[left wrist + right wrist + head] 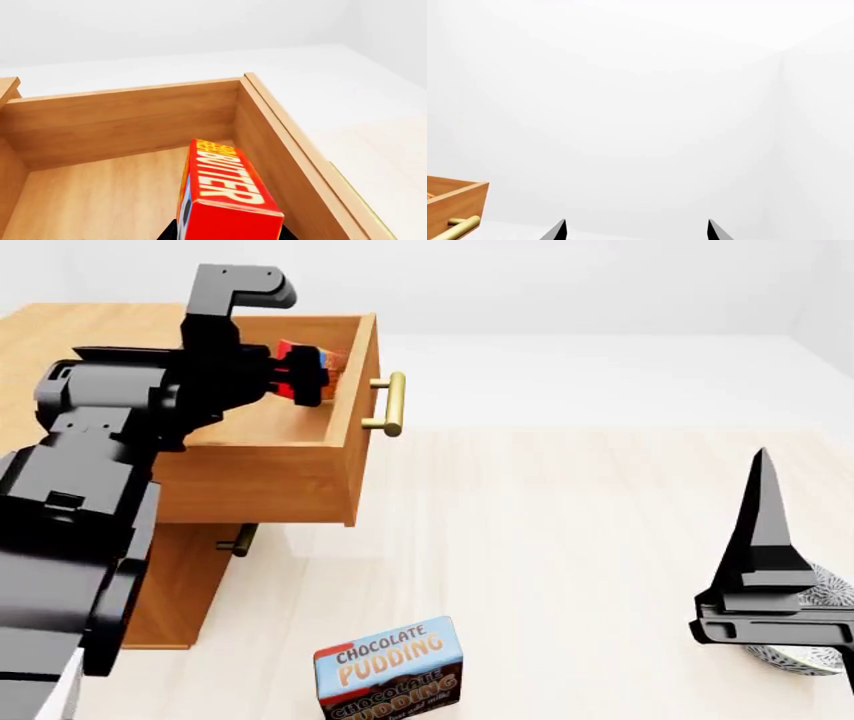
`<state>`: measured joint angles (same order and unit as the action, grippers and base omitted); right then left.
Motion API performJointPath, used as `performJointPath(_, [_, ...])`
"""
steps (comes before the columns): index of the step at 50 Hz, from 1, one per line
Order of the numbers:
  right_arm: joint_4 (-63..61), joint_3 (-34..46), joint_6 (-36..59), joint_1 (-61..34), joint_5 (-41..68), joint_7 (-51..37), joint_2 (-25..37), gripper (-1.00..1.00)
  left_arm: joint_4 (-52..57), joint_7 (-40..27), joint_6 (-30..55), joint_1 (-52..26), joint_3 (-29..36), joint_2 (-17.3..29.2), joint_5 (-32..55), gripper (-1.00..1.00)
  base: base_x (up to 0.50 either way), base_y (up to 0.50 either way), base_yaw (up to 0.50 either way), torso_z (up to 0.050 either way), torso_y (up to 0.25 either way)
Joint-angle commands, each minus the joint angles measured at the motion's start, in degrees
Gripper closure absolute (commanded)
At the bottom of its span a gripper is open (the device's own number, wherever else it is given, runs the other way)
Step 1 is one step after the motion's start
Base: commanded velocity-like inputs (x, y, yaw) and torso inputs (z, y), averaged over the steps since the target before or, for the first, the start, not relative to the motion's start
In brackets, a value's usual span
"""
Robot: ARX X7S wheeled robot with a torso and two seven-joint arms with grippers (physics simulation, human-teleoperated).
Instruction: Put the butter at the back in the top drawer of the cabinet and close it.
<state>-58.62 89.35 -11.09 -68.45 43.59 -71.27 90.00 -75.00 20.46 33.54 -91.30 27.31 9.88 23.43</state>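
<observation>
The red-and-orange butter (223,192) box is held in my left gripper (227,232), which is shut on it over the inside of the open top drawer (127,120). In the head view the butter (304,362) hangs above the top drawer (287,465), which is pulled out of the light-brown cabinet (174,590) with its brass handle (391,405) facing right. My left gripper (304,375) reaches into the drawer from the left. My right gripper (635,229) is open, with nothing between its fingers, pointing up at the right of the head view (763,500).
A chocolate pudding box (390,670) stands on the floor near the front. A patterned bowl (817,625) sits behind my right arm at the far right. A lower drawer handle (240,540) shows beneath the open drawer.
</observation>
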Motion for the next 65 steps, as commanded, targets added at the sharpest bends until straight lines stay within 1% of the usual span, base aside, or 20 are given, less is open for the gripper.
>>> performJointPath(1, [-0.11,-0.07,-0.03,0.24,-0.22,-0.16,0.0,-1.0,0.09,0.2,0.37,-0.88,-7.96,-0.31,-5.7,1.0,0.0,0.0,0.0,0.0,0.0])
performJointPath(24, [-0.58,-0.66,0.52,0.11,0.33,-0.32,0.0,-1.0,0.06,3.19,3.06,0.34,-16.54,-1.37,-15.4,1.0,0.0,0.0,0.0,0.0,0.0])
performJointPath(31, [-0.83,-0.74,0.72,0.16,0.24,-0.57,0.0,-1.0,0.05,5.34,7.25,0.42,-16.19,-2.31,-18.92,1.0,0.0,0.0,0.0,0.0,0.0])
performJointPath(39, [-0.8,-0.7,0.61,0.36,0.04,-0.69,0.0,-1.0,0.05,6.16,10.5,0.07,-15.74,-2.98,-21.41,1.0,0.0,0.0,0.0,0.0,0.0])
performJointPath(56, [-0.51,-0.5,0.14,0.9,-0.49,-0.73,0.0,-1.0,0.05,7.56,12.29,-0.15,-15.47,-3.59,-22.84,1.0,0.0,0.0,0.0,0.0,0.0])
performJointPath(65, [-0.45,-0.53,0.01,1.04,-0.56,-0.85,0.0,-1.0,0.05,9.57,14.76,-0.33,-13.86,-4.28,-23.62,1.0,0.0,0.0,0.0,0.0,0.0])
